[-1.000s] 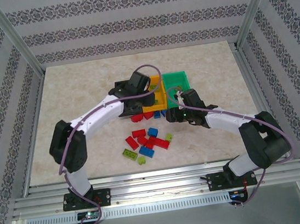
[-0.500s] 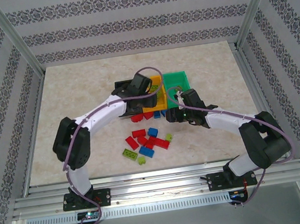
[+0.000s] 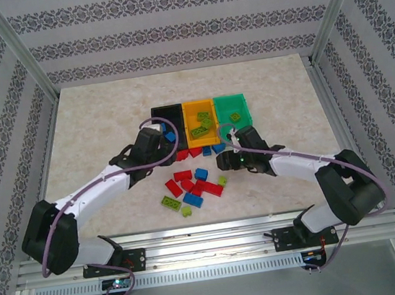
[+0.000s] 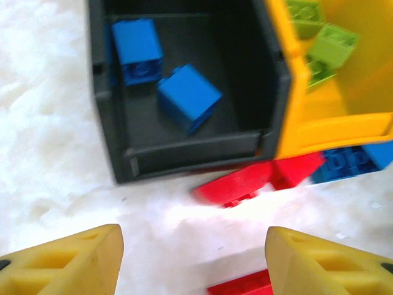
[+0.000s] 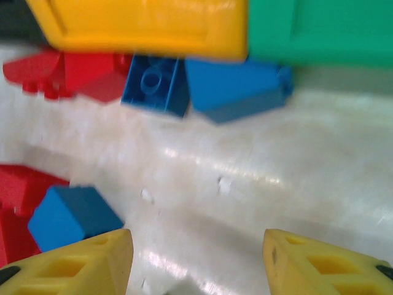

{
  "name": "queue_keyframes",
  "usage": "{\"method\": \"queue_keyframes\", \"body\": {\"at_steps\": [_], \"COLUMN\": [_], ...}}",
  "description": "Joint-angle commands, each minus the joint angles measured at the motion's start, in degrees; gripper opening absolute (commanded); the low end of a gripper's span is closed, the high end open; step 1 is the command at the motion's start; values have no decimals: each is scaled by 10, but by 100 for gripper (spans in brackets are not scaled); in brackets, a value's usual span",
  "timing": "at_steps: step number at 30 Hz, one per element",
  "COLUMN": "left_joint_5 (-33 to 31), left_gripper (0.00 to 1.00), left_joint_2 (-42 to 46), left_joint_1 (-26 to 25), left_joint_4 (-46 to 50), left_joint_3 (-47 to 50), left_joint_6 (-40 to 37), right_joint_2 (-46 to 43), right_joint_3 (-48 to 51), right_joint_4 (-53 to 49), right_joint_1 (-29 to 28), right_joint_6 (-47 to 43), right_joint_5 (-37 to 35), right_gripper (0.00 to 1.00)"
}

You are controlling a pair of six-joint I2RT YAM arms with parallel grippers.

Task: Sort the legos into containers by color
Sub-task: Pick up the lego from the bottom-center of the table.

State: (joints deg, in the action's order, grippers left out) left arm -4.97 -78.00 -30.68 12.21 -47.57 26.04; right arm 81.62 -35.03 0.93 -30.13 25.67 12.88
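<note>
Three bins stand in a row: black point(image 3: 157, 114), yellow-orange point(image 3: 187, 112) and green point(image 3: 232, 104). The black bin point(image 4: 116, 141) holds two blue bricks point(image 4: 187, 97). Lime green bricks point(image 4: 328, 44) lie in the yellow-orange bin point(image 4: 331, 117), and one lime brick point(image 3: 236, 117) in the green bin. Red bricks point(image 4: 245, 181) and blue bricks point(image 5: 153, 83) lie against the bins' near walls. More red, blue and lime bricks point(image 3: 192, 188) are scattered nearer the arms. My left gripper point(image 3: 163, 148) point(image 4: 193, 264) hangs open before the black bin. My right gripper point(image 3: 224, 158) point(image 5: 195, 264) is open over bare table, a blue brick point(image 5: 70, 215) by its left finger.
The marble-patterned tabletop point(image 3: 93, 132) is bounded by aluminium frame posts point(image 3: 21, 51) and patterned walls. Both arms reach inward from the near rail point(image 3: 210, 244), their wrists flanking the loose brick pile.
My left arm has drawn back from over the black and yellow-orange bins and swung down-left, uncovering them. The right gripper has shifted slightly toward the near rail.
</note>
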Motion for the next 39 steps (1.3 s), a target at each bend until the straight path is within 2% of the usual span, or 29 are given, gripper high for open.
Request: {"method": "queue_keyframes", "body": {"at_steps": [1, 8, 21, 29, 34, 39], "left_joint_5": [-12, -3, 44, 66, 83, 94], "left_gripper": [62, 62, 62, 62, 62, 62], "left_joint_2": [25, 69, 70, 58, 54, 53], "left_joint_1": [24, 49, 61, 63, 64, 64], "left_joint_4": [-51, -118, -204, -232, -229, -241], "left_joint_3": [45, 120, 179, 190, 185, 190], "left_joint_6": [-4, -33, -91, -104, -104, -94], "right_joint_2": [-46, -125, -15, 7, 22, 14], "right_joint_3": [31, 84, 25, 15, -15, -58], "right_joint_4": [-19, -50, -38, -45, -54, -64], "right_joint_1": [-36, -59, -120, -122, -121, -97], "right_joint_6": [31, 89, 117, 125, 120, 106], "right_joint_5": [-22, -33, -65, -77, -75, -55], "right_gripper": [58, 58, 57, 50, 35, 33]}}
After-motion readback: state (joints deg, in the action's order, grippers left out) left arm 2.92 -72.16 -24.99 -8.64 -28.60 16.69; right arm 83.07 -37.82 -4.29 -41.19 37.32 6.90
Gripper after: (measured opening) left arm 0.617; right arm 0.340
